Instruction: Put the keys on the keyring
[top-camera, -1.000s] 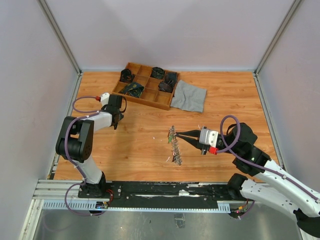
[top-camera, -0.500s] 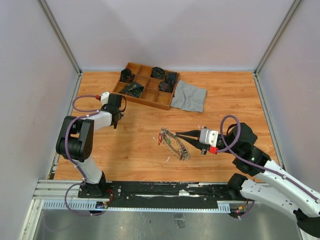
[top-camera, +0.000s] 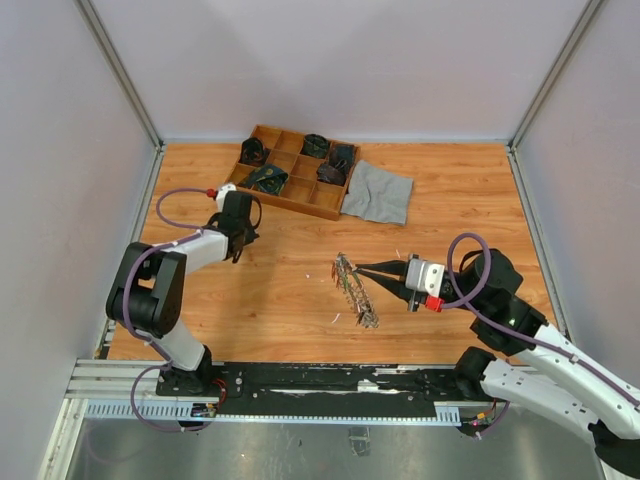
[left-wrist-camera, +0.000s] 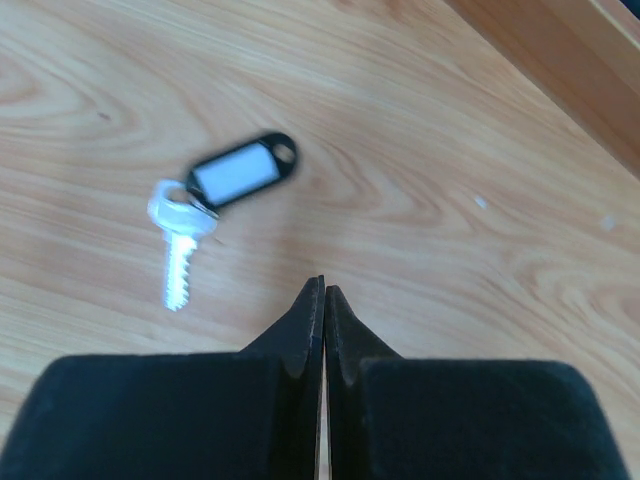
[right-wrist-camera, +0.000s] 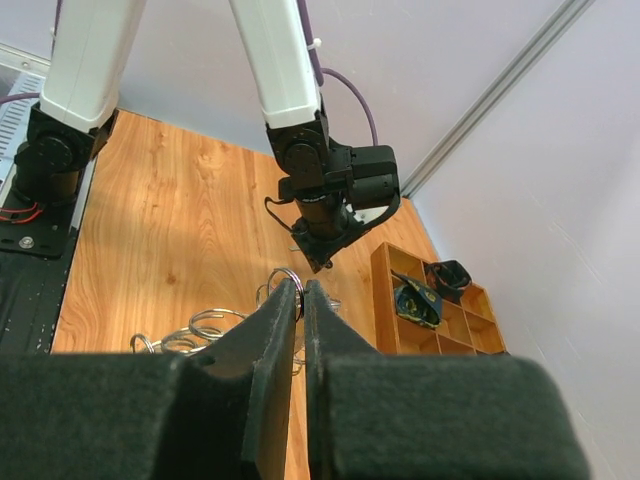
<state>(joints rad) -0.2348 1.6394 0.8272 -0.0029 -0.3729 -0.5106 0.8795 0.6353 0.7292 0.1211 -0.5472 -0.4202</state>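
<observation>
One tagged key (left-wrist-camera: 180, 255) lies loose on the table (left-wrist-camera: 450, 250) just ahead of the left gripper (left-wrist-camera: 323, 300), whose fingers are together on nothing, while the right gripper (top-camera: 360, 268) pinches the keyring (top-camera: 354, 290) at mid-table, so the joining looks not yet started.

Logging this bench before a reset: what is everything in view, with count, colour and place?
key: one, silver, black-framed white tag, on the table ahead of the left end effector
keyring: one, grey metal, mid-table, held by the right end effector
tray: one, brown wood, table's far side
dark items: about five, black, in tray compartments
cloth: one, grey, against the tray's right end
left end effector: one, black, shut, empty
right end effector: one, black, shut on the keyring
</observation>
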